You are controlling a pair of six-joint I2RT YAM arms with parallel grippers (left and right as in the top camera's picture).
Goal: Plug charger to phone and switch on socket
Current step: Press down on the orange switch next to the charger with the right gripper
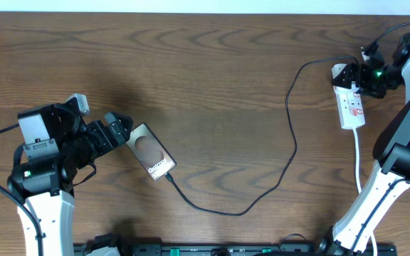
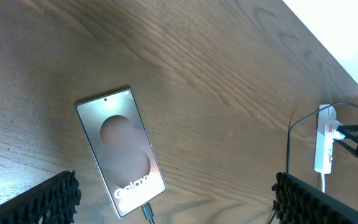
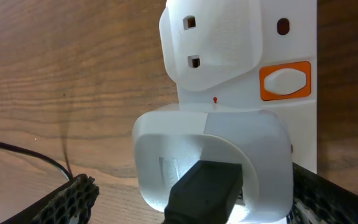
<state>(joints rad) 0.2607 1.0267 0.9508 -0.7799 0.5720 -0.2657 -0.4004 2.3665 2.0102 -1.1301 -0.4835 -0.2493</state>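
The phone (image 1: 151, 158) lies flat on the wooden table with its "Galaxy" end toward the front right. It also shows in the left wrist view (image 2: 120, 149). The charger's black plug tip (image 2: 146, 213) sits in the phone's lettered end, and its thin cable (image 1: 242, 212) loops right to the socket (image 1: 351, 103). My left gripper (image 1: 116, 131) is open and empty well above the table, just left of the phone's far end (image 2: 176, 208). My right gripper (image 1: 361, 75) is open at the socket's far end, its fingers (image 3: 191, 205) on either side of a white adapter (image 3: 229, 149) holding a black USB plug (image 3: 204, 190).
An orange rocker switch (image 3: 284, 81) sits on the socket beside the adapter. The socket's white cord (image 1: 358, 153) runs toward the front edge past the right arm's base (image 1: 376, 192). The socket also shows far right in the left wrist view (image 2: 324, 140).
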